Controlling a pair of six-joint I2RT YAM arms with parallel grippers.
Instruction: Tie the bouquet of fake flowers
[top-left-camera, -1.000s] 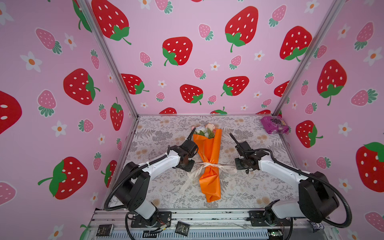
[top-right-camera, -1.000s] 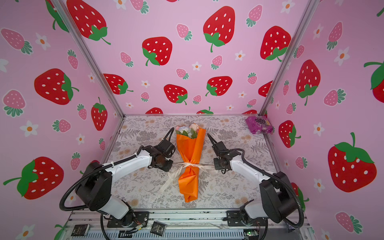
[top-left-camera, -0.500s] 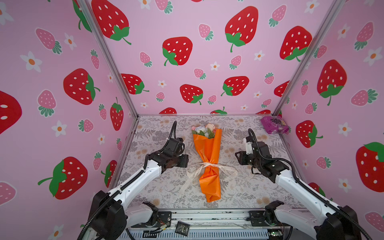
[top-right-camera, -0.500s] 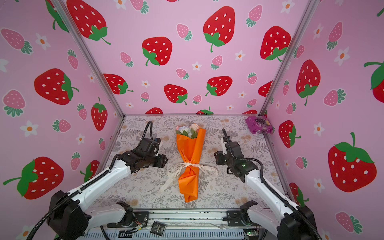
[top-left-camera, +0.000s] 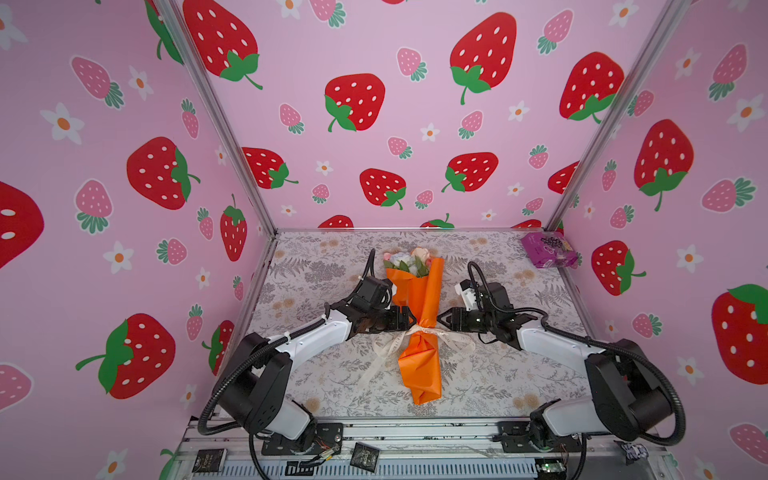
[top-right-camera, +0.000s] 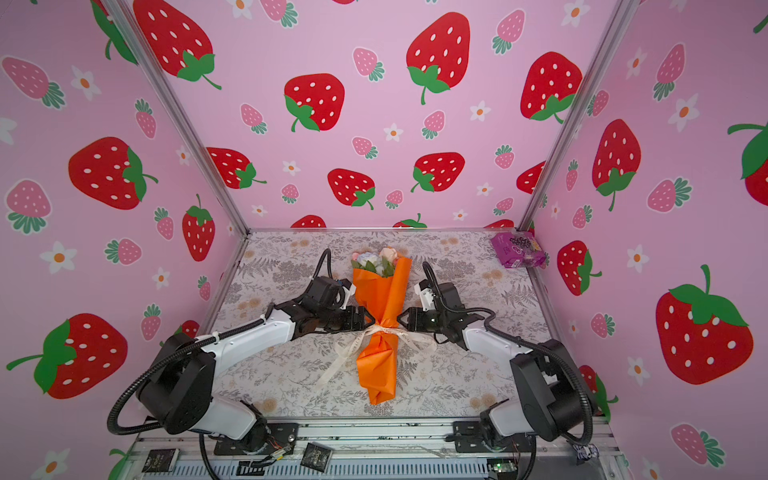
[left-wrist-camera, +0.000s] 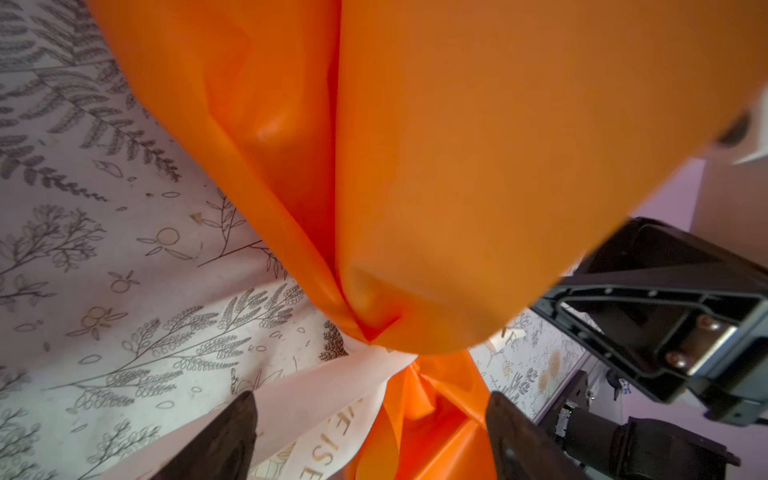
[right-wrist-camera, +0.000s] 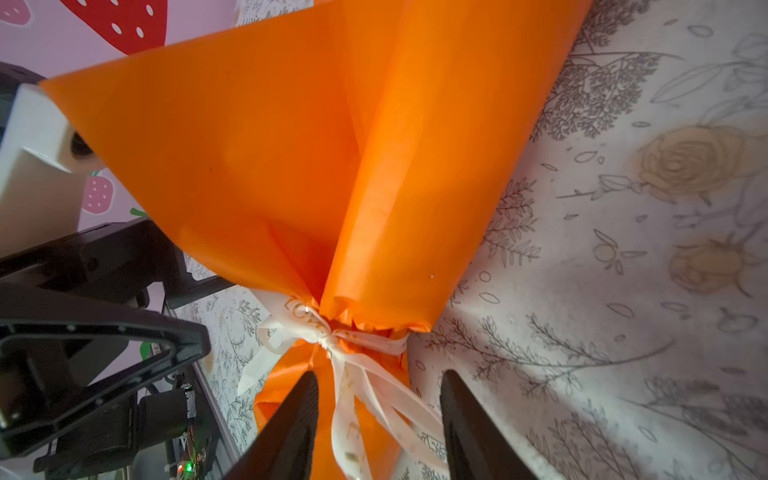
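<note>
The bouquet of fake flowers (top-left-camera: 424, 299) (top-right-camera: 384, 299) lies along the middle of the table in orange wrapping paper, with its pale flower heads (top-left-camera: 409, 258) at the far end. A cream ribbon (top-left-camera: 422, 330) (top-right-camera: 379, 330) is knotted round its narrow waist, and the tails trail onto the table. My left gripper (top-left-camera: 409, 321) (left-wrist-camera: 370, 411) is open at the waist from the left, with a ribbon tail (left-wrist-camera: 332, 386) and orange paper between its jaws. My right gripper (top-left-camera: 441, 320) (right-wrist-camera: 380, 386) is open on the other side. The ribbon tails (right-wrist-camera: 357, 399) run loose between its fingers below the knot (right-wrist-camera: 328, 338).
A small purple packet (top-left-camera: 546, 250) (top-right-camera: 517, 249) lies in the far right corner. Strawberry-printed walls close the floral table (top-left-camera: 316, 266) on three sides. The arm bases and a metal rail (top-left-camera: 415, 432) stand along the near edge.
Both grippers pulled away from the bouquet half a second ago and have come back in to its tied waist from either side. Both sets of jaws have widened.
</note>
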